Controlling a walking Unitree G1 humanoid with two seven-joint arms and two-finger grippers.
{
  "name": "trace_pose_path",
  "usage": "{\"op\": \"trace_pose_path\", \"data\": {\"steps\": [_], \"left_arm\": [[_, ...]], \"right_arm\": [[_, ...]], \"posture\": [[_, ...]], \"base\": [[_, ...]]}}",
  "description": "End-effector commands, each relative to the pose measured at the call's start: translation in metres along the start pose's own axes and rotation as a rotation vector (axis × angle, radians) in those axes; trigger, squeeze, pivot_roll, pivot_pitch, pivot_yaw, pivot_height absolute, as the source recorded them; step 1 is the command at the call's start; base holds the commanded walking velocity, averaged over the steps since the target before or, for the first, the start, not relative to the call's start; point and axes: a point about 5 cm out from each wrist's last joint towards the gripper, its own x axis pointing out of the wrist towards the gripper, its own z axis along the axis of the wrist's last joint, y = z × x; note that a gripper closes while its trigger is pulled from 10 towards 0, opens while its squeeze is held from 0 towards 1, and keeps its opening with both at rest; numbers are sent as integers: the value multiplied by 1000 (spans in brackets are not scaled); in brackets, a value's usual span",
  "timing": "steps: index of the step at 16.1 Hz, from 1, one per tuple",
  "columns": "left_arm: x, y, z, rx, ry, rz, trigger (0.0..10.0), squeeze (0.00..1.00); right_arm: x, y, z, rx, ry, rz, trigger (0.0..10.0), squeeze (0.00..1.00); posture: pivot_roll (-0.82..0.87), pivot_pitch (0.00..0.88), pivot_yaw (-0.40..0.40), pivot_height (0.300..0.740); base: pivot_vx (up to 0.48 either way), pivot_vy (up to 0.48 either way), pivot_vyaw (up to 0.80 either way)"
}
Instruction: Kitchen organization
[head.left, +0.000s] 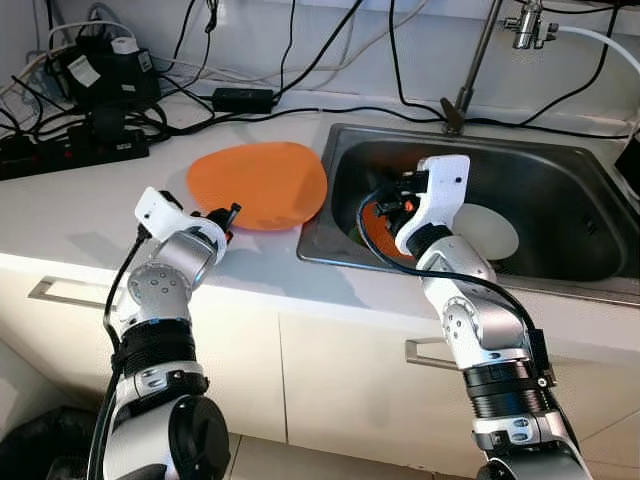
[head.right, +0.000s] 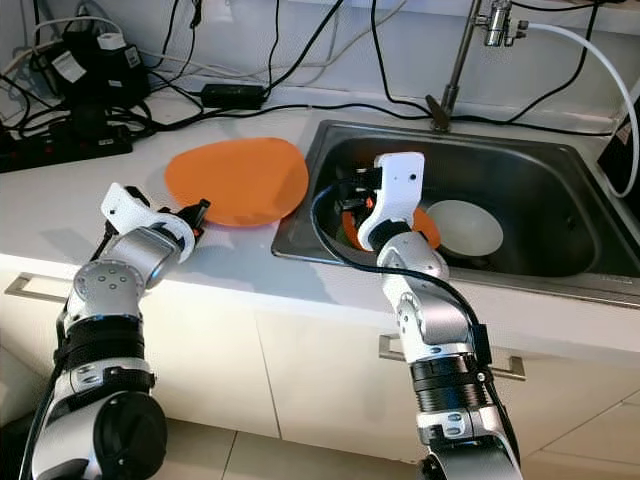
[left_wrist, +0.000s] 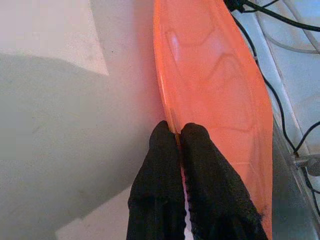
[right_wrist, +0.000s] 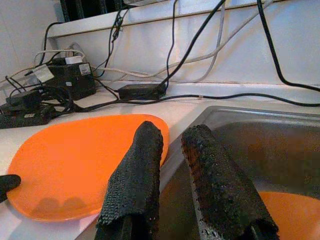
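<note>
left end effector (left_wrist: 178, 131) pinches orange plate (head.left: 258, 184) on white counter (head.left: 80, 220).

1. Your right pincer (right_wrist: 172, 145) holds its two black fingers slightly apart above the sink's (right_wrist: 260, 145) near-left edge.
2. An orange plate (right_wrist: 75, 167) lies on the white surface (right_wrist: 185, 107) beside the sink.
3. Another orange piece (right_wrist: 292, 210) sits inside the sink.
4. Black cables (right_wrist: 210, 95) run along the back wall.

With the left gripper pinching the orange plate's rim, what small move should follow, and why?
Probably a slight lift of the left gripper, drawing the orange plate towards the sink edge. Its fingers are shut on the near rim, the plate lies flat on the counter, and the right gripper hovers open above the sink.
</note>
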Motion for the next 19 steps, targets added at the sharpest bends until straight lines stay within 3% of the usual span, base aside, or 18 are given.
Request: {"op": "trace_pose_path", "data": {"steps": [1, 4, 5, 7, 10, 14, 19], "left_arm": [[0, 3, -9, 26, 23, 2, 0, 0], [-2, -8, -1, -5, -41, -87, 0, 0], [-4, -12, 0, -18, -56, -129, 3725, 0], [-4, -16, 1, -21, -73, -188, 10000, 0], [-10, -28, 3, -10, -104, -235, 10000, 0], [-11, -30, 2, -1, -104, -250, 10000, 0], [-20, -40, 8, -68, -174, -332, 10000, 0]], "right_arm": [[1, 1, 3, -9, -3, 8, 10000, 0], [1, 1, 3, -7, -2, 7, 10000, 0], [1, 1, 2, -6, -1, 6, 10000, 0], [1, 2, 2, -6, 0, 6, 10000, 0], [1, 2, 1, -3, 1, 5, 10000, 0], [1, 2, 1, -3, 1, 4, 10000, 0], [2, 2, 1, 0, -3, 1, 10000, 0]], "posture": [[24, 27, -12, 740], [27, 26, -13, 740], [27, 26, -13, 740], [27, 25, -12, 740], [25, 21, -9, 740], [26, 21, -9, 740], [29, 17, -9, 740]], "base": [[0, 0, 0], [0, 0, 0], [0, 0, 0], [0, 0, 0], [0, 0, 0], [0, 0, 0], [0, 0, 0]]}}
